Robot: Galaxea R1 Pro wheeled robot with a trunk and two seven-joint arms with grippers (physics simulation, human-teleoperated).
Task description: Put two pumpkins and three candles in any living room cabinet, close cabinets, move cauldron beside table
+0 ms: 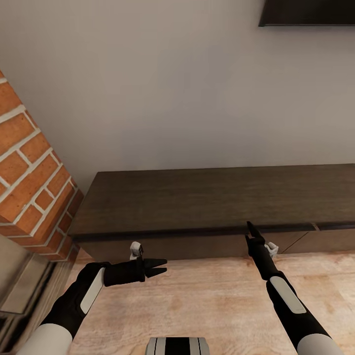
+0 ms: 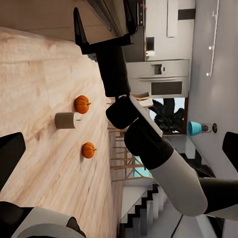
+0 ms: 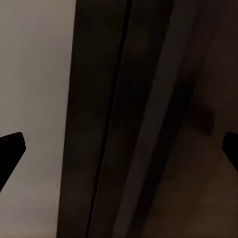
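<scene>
The long dark-brown cabinet point(image 1: 212, 202) stands against the wall ahead, its fronts shut. My right gripper point(image 1: 254, 235) is open, with its fingers up against the cabinet's front top edge; the right wrist view has the cabinet's edge point(image 3: 148, 99) very close between the spread fingertips point(image 3: 10, 148). My left gripper point(image 1: 160, 267) hangs open and empty over the floor, short of the cabinet's left part. In the left wrist view, two orange pumpkins point(image 2: 82, 104) point(image 2: 89, 149) and one grey-beige candle point(image 2: 65, 120) sit on the floor beyond my right arm, whose open gripper point(image 2: 104, 25) also appears there.
A brick fireplace column point(image 1: 29, 172) juts out at the left beside the cabinet's end. A dark panel point(image 1: 305, 12) hangs on the wall at upper right. Wooden floor point(image 1: 207, 296) lies between me and the cabinet. Chairs, a plant point(image 2: 166, 116) and kitchen appliances are far behind the pumpkins.
</scene>
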